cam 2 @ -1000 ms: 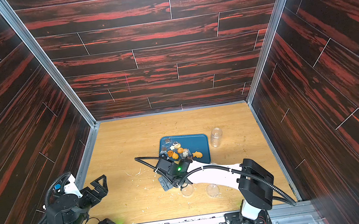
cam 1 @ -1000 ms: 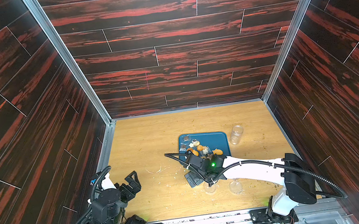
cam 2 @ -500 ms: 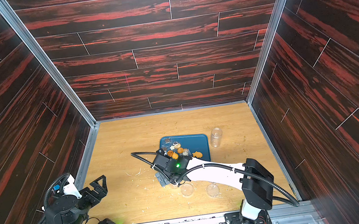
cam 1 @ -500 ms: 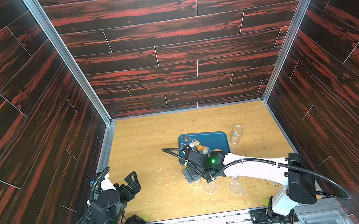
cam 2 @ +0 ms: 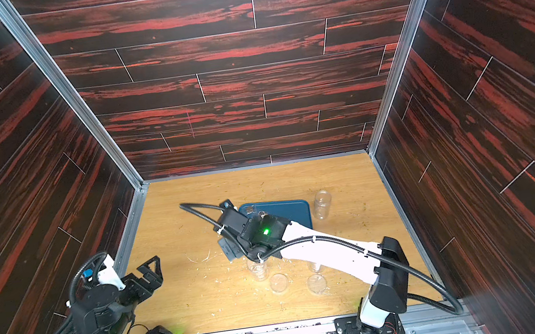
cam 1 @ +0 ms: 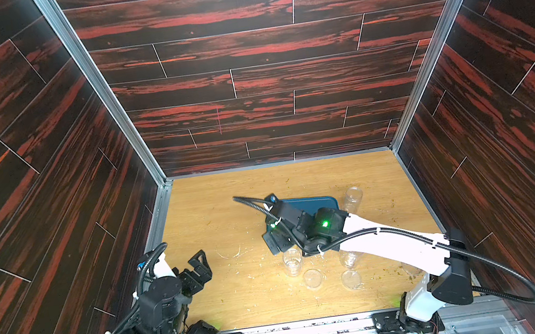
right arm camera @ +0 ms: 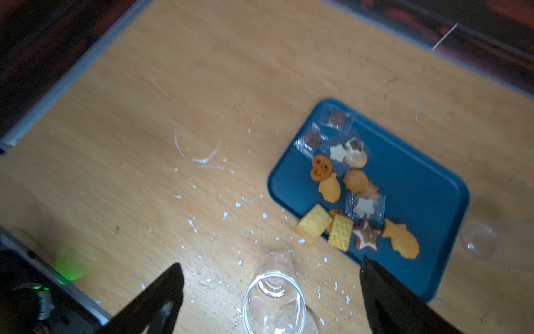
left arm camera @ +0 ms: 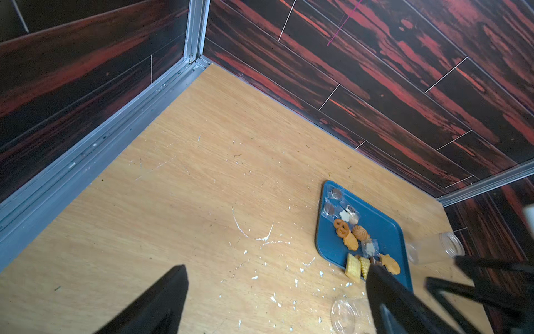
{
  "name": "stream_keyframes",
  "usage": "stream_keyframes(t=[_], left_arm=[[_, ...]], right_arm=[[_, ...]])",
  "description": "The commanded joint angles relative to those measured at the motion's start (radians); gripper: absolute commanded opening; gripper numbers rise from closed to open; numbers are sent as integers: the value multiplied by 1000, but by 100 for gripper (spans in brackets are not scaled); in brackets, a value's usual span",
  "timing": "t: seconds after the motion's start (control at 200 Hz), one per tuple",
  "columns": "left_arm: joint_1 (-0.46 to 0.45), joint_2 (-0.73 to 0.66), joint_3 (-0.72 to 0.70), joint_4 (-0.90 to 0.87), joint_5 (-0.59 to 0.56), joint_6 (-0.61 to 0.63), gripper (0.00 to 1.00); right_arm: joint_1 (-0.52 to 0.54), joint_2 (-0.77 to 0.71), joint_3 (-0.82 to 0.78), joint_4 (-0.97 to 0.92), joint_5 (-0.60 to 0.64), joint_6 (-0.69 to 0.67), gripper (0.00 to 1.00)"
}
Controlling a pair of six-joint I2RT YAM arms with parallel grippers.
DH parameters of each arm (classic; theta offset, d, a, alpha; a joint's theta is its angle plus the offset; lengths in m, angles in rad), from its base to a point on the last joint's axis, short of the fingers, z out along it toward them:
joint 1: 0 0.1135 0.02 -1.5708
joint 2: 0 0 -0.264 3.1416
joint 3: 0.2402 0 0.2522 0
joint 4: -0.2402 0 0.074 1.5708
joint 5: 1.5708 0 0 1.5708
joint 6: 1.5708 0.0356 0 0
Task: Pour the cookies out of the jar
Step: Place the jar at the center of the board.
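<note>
The clear jar (right arm camera: 273,295) stands upright and empty on the wooden table, its mouth toward the right wrist camera; both top views show it (cam 1: 292,263) (cam 2: 257,269). My right gripper (right arm camera: 270,266) hangs open above it, fingers wide on either side, touching nothing. The cookies (right arm camera: 358,185) lie scattered on the blue tray (right arm camera: 419,179), golden, orange and brown; a yellow square one (right arm camera: 313,227) overhangs the tray's near edge. In both top views my right arm covers most of them. My left gripper (cam 1: 198,264) is open and empty at the near left, far from the tray (left arm camera: 375,228).
A second clear jar (cam 1: 351,199) stands right of the tray. Another jar (cam 1: 350,258) and two round clear lids (cam 1: 312,277) (cam 1: 351,279) sit near the table's front. Pale crumbs and white scuffs (left arm camera: 260,237) litter the wood. Dark walls enclose three sides.
My right arm has pulled up and back toward the tray, uncovering the standing jar and hiding the cookies from above. Its jaws stayed open. The left arm has moved only slightly.
</note>
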Motion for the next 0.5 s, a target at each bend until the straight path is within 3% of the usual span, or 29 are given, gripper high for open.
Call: stream_keyframes(t=[0.0,0.316,0.491], left_arm=[[4,33,-8,53,-40,44,100],[5,144,-45,210,-25,109,100],[12,236,-31,292,8,123,100]], right_arm=[[-22,-49,75,-57,6,-49,99],[-169,-119,173,-105,-103,-75,98],[-310,-160,235,-134,-180,-100,98]])
